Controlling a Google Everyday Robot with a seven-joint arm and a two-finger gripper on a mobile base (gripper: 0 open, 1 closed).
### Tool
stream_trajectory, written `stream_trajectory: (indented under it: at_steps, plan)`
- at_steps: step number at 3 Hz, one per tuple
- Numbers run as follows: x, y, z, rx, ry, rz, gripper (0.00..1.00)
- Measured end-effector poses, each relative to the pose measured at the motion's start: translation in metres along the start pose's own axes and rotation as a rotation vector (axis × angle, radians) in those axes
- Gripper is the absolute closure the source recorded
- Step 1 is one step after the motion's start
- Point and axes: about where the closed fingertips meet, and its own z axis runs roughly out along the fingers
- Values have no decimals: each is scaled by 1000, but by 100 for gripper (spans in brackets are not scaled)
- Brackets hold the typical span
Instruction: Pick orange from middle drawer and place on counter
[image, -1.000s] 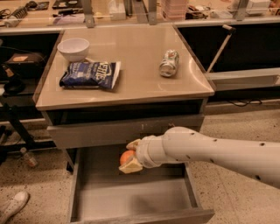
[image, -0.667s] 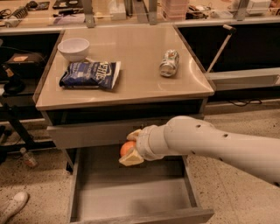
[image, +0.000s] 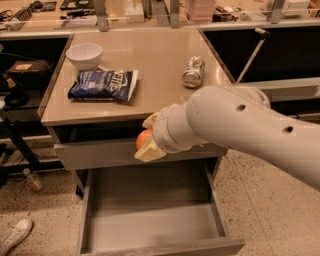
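My gripper (image: 146, 137) is shut on the orange (image: 143, 138), a small round fruit showing between the pale yellow fingers (image: 148, 151). It hangs in front of the closed upper drawer front, just below the front edge of the counter (image: 150, 55). The middle drawer (image: 150, 220) stands pulled out below, its flat grey floor bare. My white arm reaches in from the right and hides the counter's front right corner.
On the counter stand a white bowl (image: 84, 55), a blue chip bag (image: 104, 85) and a crushed silver can (image: 193, 71). A cluttered worktop (image: 150, 12) runs behind. A shoe (image: 15, 236) and a bottle (image: 31, 180) lie on the floor at left.
My gripper has risen with the orange from just above the open drawer to the height of the upper drawer front, near the counter's edge.
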Motion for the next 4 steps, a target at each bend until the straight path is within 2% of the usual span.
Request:
stream_trajectory:
  at_steps: [1, 2, 3, 4]
  plan:
    - [-1, 2, -1, -5, 3, -4, 100]
    - [-11, -32, -39, 83, 5, -17, 100]
    - [-33, -110, -82, 183, 4, -32, 100]
    - [-37, -115, -86, 193, -1, -36, 100]
